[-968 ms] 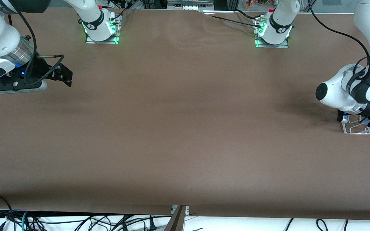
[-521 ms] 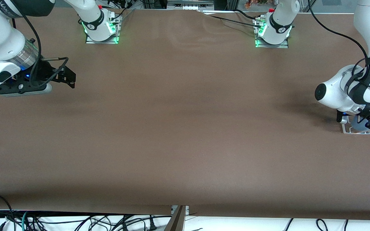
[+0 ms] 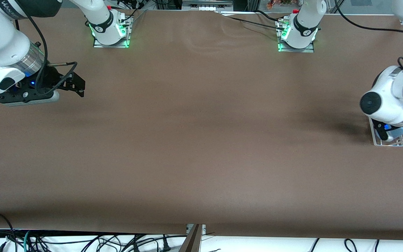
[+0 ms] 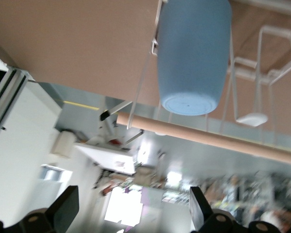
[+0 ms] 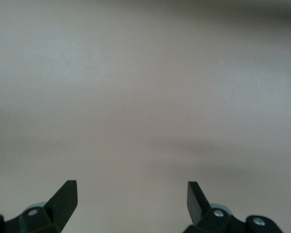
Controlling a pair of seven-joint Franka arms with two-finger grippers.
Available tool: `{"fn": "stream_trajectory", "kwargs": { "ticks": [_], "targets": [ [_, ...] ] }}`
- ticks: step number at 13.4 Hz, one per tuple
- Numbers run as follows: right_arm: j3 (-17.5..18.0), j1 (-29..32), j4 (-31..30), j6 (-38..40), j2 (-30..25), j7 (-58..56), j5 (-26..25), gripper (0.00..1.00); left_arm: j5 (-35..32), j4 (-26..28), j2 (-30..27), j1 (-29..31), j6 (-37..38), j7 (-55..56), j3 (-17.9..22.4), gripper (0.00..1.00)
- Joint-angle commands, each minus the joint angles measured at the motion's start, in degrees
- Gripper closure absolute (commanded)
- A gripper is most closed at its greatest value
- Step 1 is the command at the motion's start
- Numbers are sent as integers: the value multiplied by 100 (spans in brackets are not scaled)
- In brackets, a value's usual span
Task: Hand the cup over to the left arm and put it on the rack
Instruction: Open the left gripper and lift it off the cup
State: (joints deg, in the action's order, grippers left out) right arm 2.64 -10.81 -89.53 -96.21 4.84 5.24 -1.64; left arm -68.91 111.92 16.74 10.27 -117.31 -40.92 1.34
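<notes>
The light-blue cup (image 4: 191, 53) rests in the white wire rack (image 4: 262, 63), its closed bottom toward the wooden rod (image 4: 208, 138). My left gripper (image 4: 133, 206) is open and empty, drawn back from the cup with a clear gap. In the front view the rack (image 3: 388, 142) stands at the left arm's end of the table, with a sliver of the cup (image 3: 399, 131) showing under the left arm's wrist. My right gripper (image 3: 79, 85) is open and empty, high over bare table at the right arm's end; it also shows in the right wrist view (image 5: 132, 196).
The brown table (image 3: 201, 140) stretches between the two arms. The arm bases (image 3: 110, 31) (image 3: 297, 35) stand along its farthest edge. Cables hang below the nearest edge.
The left gripper set the cup into the rack, let go and pulled back toward the table's end. The right gripper drifted slightly toward the middle.
</notes>
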Motion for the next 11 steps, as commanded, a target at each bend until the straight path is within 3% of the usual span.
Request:
{"fn": "stream_trajectory", "kwargs": {
  "ticks": [1,4,7,11],
  "targets": [
    [44,-114,225,-161,105,-75,312,0,1831,-450,-390,-25,6,-65,15,0],
    [44,-194,243,-109,158,-40,322,0,3406,-776,-741,-43,207,-12,15,0],
    [44,-185,243,-83,167,-93,322,0,4550,-1407,-821,-183,1092,110,7,0],
    [44,-194,243,-91,167,-93,313,0,5587,-2260,-856,-254,2508,1698,-327,0]
  ]
}}
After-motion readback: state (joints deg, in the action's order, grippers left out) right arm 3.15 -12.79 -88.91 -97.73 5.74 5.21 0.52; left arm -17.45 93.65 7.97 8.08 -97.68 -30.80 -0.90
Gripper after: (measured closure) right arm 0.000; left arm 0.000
